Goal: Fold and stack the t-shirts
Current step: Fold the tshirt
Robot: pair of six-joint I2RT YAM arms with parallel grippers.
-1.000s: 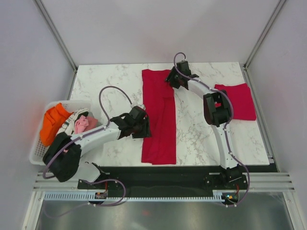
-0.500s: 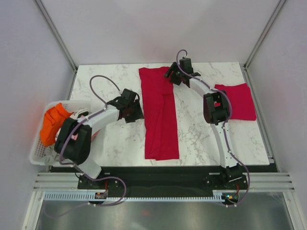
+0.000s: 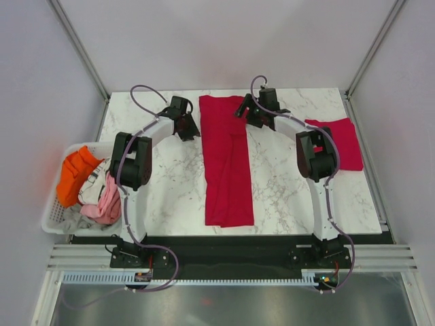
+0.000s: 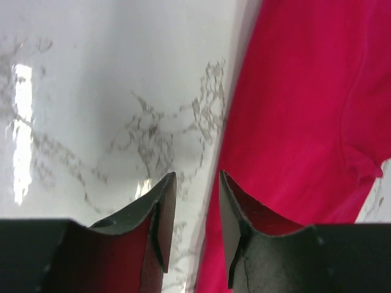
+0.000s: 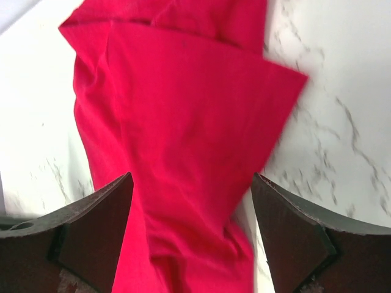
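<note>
A long red t-shirt (image 3: 228,163), folded into a narrow strip, lies down the middle of the marble table. A second t-shirt (image 3: 340,142) lies folded into a small rectangle at the right. My left gripper (image 3: 191,132) hovers at the strip's upper left edge. In the left wrist view, the gripper (image 4: 197,176) stands open with a narrow gap, and only marble and the t-shirt (image 4: 305,110) edge show below it. My right gripper (image 3: 242,111) is at the strip's upper right corner. Seen from the right wrist, it (image 5: 191,177) is wide open above the cloth (image 5: 183,110), holding nothing.
A white basket (image 3: 51,216) with orange, pink and white clothes stands at the table's left edge. Grey walls close in the table on three sides. The black arm bases sit along the near edge.
My left arm swung from the strip's middle left edge up to its far left corner. My right gripper opened wider. The strip now lies straighter.
</note>
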